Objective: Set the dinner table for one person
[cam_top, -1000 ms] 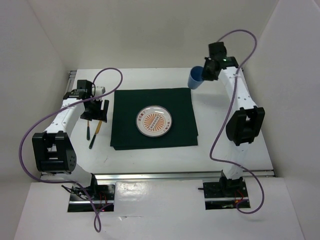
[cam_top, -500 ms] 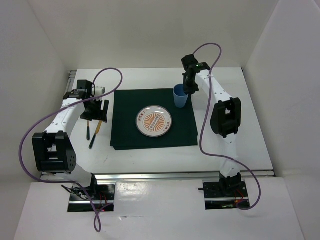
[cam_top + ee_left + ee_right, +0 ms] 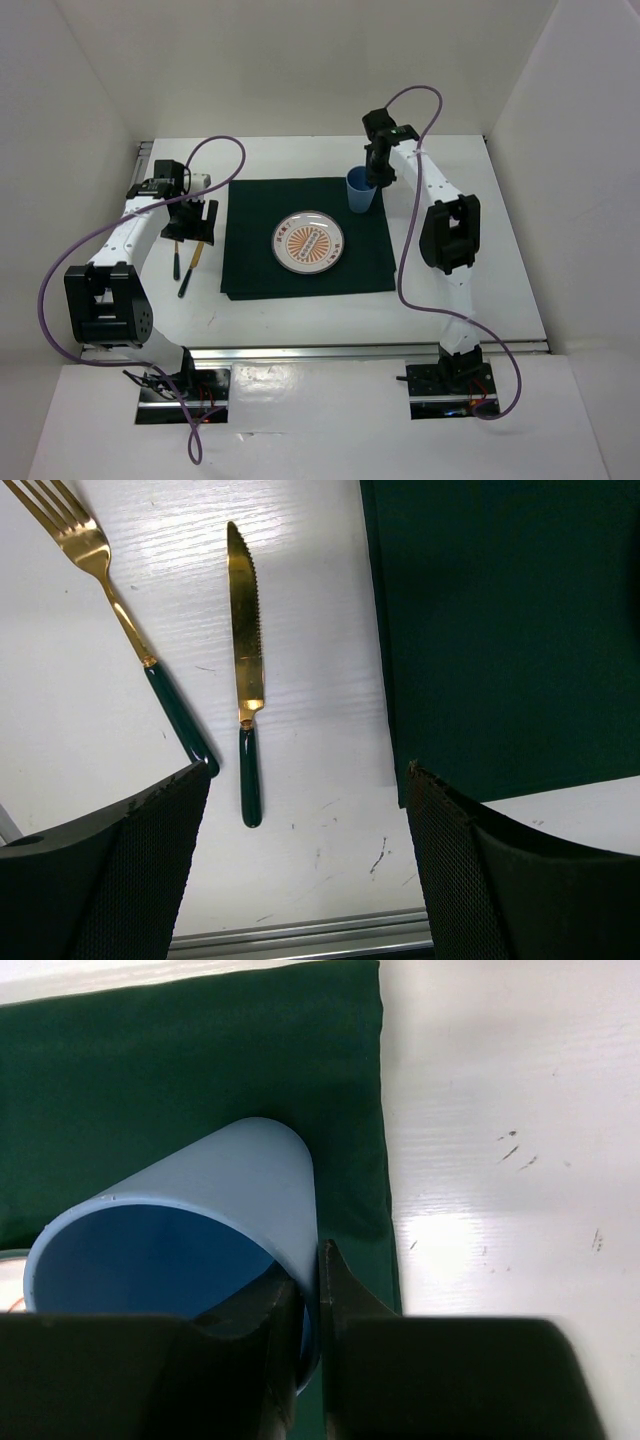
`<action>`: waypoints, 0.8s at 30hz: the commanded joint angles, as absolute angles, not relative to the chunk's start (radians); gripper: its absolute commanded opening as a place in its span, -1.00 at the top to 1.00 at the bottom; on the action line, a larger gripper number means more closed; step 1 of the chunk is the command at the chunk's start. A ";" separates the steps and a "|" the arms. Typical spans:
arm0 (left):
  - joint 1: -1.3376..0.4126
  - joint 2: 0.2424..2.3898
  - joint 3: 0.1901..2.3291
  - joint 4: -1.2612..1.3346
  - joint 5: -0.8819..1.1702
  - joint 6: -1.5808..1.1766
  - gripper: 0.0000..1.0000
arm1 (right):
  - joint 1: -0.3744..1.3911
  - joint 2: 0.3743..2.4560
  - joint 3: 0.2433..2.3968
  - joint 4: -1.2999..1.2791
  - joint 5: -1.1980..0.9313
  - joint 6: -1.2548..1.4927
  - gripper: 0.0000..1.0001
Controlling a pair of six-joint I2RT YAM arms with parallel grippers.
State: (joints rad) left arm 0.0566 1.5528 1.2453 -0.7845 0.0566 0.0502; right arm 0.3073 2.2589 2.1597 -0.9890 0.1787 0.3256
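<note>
The right claw [image 3: 310, 1260] is pinching the cup's [image 3: 200, 1210] rim at the placemat's [image 3: 150, 1070] one o'clock corner, while the left claw [image 3: 308, 775] is hovering spread wide above the knife [image 3: 245, 630].

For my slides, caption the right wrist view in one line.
Right gripper pinching the blue cup by its wall at a corner of the dark green placemat on the white table.

Top view high, from near side, looking down over whole white rectangular tabletop [image 3: 300, 320]; both wrist views close, facing down; all share dark green square cloth placemat [image 3: 250, 250].
</note>
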 commanded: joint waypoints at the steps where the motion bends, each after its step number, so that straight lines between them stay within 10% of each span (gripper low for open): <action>1: 0.061 1.531 1.238 -0.785 0.063 0.061 -0.70 | 0.311 2.241 2.183 -0.940 0.172 0.336 0.31; 12: 0.061 1.540 1.238 -0.785 0.009 0.112 -0.70 | 0.330 2.048 2.163 -0.825 0.205 0.327 -0.91; 24: 0.026 1.677 1.137 -0.773 -0.196 0.328 -0.65 | 0.360 1.709 1.977 -0.643 0.212 0.308 -1.00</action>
State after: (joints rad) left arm 0.0399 1.6497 1.1652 -0.7723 -0.1360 0.2596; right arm 0.3401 1.7630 2.0312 -0.7223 0.1993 0.3199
